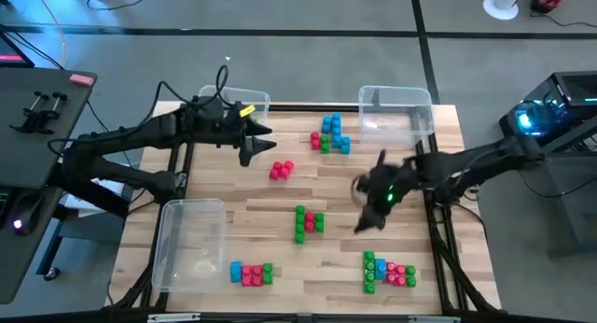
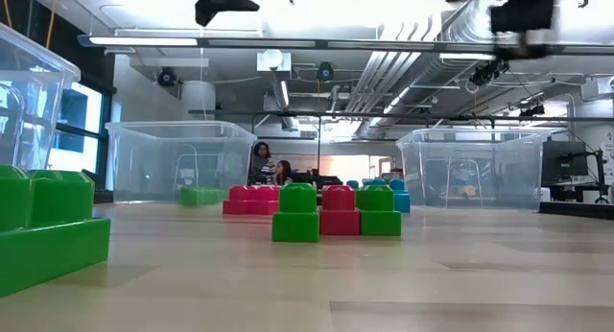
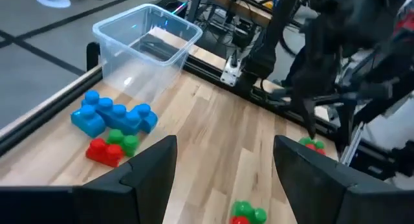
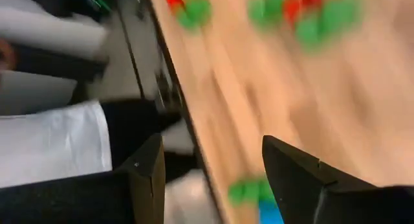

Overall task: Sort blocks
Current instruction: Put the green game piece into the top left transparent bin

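High view: blocks [image 1: 309, 221] lie scattered mid-surface. My left gripper [image 1: 250, 151] and right gripper [image 1: 371, 211] flank that cluster, jaws spread, empty. I'd descend squarely over one brick.

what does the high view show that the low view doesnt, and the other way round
Only the high view shows both arms whole, the left gripper open and empty near the far bin, the right gripper open over bare wood, the near bin, and the near-edge blocks. Only the low view shows the room behind, with people far off. Both show the green and red cluster mid-table and the far right bin.
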You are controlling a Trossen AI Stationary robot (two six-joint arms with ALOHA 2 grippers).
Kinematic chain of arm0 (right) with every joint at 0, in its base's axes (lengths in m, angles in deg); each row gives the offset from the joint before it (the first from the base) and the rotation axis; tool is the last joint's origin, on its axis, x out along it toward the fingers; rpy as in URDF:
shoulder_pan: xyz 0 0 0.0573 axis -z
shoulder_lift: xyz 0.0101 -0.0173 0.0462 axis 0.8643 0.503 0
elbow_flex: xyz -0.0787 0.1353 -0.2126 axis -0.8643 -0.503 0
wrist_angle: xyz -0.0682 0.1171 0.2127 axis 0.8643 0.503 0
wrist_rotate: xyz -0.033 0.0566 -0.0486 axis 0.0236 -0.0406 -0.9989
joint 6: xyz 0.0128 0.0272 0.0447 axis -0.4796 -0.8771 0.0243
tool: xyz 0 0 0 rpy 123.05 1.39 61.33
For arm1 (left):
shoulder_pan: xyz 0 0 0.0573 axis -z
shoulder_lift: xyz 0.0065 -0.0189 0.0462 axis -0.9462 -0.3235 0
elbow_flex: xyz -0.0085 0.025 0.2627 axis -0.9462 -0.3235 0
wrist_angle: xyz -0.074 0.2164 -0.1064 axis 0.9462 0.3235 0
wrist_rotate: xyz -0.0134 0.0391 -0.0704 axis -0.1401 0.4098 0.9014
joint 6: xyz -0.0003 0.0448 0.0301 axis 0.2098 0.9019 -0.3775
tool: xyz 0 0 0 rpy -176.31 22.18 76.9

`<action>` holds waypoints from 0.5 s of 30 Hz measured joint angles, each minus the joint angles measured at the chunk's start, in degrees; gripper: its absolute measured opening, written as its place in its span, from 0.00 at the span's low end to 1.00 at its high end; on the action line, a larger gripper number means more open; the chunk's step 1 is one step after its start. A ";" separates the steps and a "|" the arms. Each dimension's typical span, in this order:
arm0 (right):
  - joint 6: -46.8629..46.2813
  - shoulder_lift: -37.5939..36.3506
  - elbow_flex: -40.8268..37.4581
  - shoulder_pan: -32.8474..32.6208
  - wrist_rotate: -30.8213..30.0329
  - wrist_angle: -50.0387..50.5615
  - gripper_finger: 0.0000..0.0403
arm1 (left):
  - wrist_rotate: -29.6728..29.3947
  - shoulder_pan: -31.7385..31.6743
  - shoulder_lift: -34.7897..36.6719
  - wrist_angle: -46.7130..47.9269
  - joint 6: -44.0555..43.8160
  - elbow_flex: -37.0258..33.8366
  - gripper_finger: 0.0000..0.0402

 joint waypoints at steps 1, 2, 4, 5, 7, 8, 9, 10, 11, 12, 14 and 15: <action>-4.30 1.58 0.00 -1.55 0.33 1.56 0.45 | -0.08 -0.14 0.00 0.13 0.96 0.00 0.61; -8.88 3.20 0.00 -3.20 0.32 3.18 0.45 | -0.14 -0.38 0.00 0.42 2.05 0.00 0.61; -18.19 6.22 0.00 -6.56 0.24 5.96 0.45 | -0.08 -1.16 0.00 1.15 4.70 0.00 0.61; -22.75 7.63 -0.02 -8.15 0.16 7.09 0.45 | -0.03 -1.68 0.00 1.49 6.03 0.00 0.61; -32.10 10.54 -0.02 -10.84 -0.29 7.95 0.45 | -0.04 -2.74 0.00 2.18 8.97 0.00 0.61; -37.28 11.99 -0.02 -11.96 -0.86 7.75 0.45 | -0.02 -3.28 0.00 2.53 10.21 0.00 0.61; -41.51 13.35 -0.04 -12.98 -1.37 7.19 0.45 | 0.16 -3.75 0.00 2.91 10.97 0.00 0.61; -44.64 14.59 -0.04 -13.91 -1.82 6.46 0.45 | 0.68 -4.24 0.00 3.25 11.51 0.00 0.61; -47.15 15.73 -0.04 -14.79 -2.33 5.82 0.45 | 1.56 -4.67 0.00 3.50 11.63 0.00 0.61; -49.38 16.82 -0.04 -15.47 -2.64 5.76 0.45 | 2.60 -4.98 0.00 3.58 11.64 0.00 0.61; -53.59 18.70 -0.07 -16.29 -2.64 5.97 0.45 | 5.06 -5.51 0.00 3.50 11.64 0.00 0.61; -55.17 19.47 -0.07 -16.54 -2.71 5.75 0.45 | 5.81 -5.56 0.00 3.44 11.69 0.00 0.61</action>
